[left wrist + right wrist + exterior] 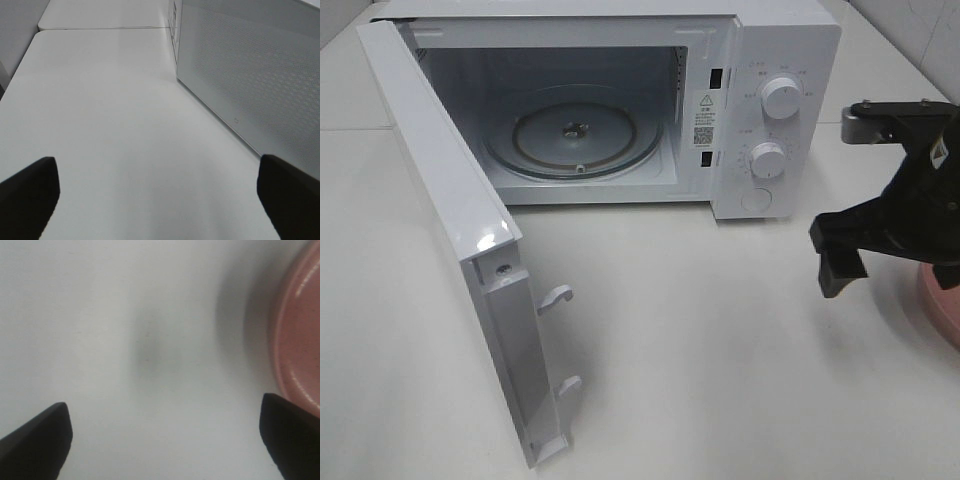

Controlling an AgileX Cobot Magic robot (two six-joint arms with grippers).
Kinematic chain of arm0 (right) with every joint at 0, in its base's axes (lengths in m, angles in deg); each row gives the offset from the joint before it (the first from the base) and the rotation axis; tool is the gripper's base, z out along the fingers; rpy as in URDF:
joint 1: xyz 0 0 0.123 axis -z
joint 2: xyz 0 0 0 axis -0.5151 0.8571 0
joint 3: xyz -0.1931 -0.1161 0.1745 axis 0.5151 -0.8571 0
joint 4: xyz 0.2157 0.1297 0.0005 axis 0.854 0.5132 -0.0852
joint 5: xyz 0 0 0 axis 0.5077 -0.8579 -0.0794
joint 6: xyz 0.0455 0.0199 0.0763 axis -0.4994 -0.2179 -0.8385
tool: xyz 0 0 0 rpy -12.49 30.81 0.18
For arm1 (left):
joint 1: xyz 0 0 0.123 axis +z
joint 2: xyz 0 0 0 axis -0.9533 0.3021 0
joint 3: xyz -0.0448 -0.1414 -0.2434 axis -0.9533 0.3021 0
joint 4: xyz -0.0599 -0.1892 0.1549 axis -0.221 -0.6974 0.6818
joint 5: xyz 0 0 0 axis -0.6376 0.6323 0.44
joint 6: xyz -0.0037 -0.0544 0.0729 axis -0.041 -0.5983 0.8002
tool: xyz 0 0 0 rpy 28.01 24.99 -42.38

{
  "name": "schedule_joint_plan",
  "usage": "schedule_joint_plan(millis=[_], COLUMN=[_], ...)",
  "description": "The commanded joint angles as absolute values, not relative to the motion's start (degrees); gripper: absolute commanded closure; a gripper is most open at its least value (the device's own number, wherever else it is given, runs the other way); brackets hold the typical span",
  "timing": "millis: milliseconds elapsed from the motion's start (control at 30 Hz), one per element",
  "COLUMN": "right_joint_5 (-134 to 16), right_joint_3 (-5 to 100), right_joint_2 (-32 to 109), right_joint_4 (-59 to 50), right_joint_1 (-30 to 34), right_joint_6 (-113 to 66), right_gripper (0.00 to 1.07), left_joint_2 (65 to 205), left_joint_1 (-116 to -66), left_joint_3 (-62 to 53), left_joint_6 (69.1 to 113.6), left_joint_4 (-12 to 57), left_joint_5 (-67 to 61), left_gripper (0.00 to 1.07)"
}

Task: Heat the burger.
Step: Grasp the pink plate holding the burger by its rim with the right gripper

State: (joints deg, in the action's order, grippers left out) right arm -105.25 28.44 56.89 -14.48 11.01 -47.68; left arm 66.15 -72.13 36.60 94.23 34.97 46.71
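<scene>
The white table point(720, 360) fills most of the high view, with the microwave point(775, 40) along the top and its door point(440, 200) swung wide down the left side. The glass turntable point(575, 135) inside is bare. At the right edge only a sliver of the pink plate point(942, 310) shows, partly under my right arm. My right gripper point(164, 437) hangs above bare table just beside the plate's rim, jaws spread wide and holding nothing. My left gripper point(159, 194) is equally wide and empty, facing the outside of the microwave's open door. I cannot see the burger in any view, and I judge it sits on the hidden part of the plate. I should centre over the plate first, then descend and close gently on the bun.
</scene>
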Motion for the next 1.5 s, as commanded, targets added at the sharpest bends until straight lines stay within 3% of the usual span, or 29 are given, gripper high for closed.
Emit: schedule_joint_plan(millis=[33, 167, 233, 533, 1200, 1500], right_joint_5=[-106.74, -104.74, -103.65, -102.67, -100.67, -100.04], right_joint_3=[28.73, 29.47, 30.16, 34.63, 37.15, 37.15], right_joint_2=[60.04, 64.91, 66.45, 73.79, 80.32, 82.38], right_joint_4=[-16.43, -16.43, -16.49, -17.41, -11.28, -11.45], right_joint_1=[14.62, 19.15, 20.75, 25.68, 30.32, 30.26], right_joint_6=[-42.64, -38.69, -39.72, -39.89, -31.70, -30.04], right_gripper=[0.19, 0.32, 0.33, 0.23, 0.24, 0.30], left_joint_2=[65.06, 65.06, 65.06, 65.06, 65.06, 65.06], left_joint_1=[-72.02, -72.02, -72.02, -72.02, -72.02, -72.02], left_joint_3=[36.66, 36.66, 36.66, 36.66, 36.66, 36.66], left_joint_6=[93.94, 93.94, 93.94, 93.94, 93.94, 93.94], left_joint_4=[34.80, 34.80, 34.80, 34.80, 34.80, 34.80], left_joint_5=[46.31, 46.31, 46.31, 46.31, 46.31, 46.31], left_gripper=[0.04, 0.04, 0.04, 0.04, 0.04, 0.04])
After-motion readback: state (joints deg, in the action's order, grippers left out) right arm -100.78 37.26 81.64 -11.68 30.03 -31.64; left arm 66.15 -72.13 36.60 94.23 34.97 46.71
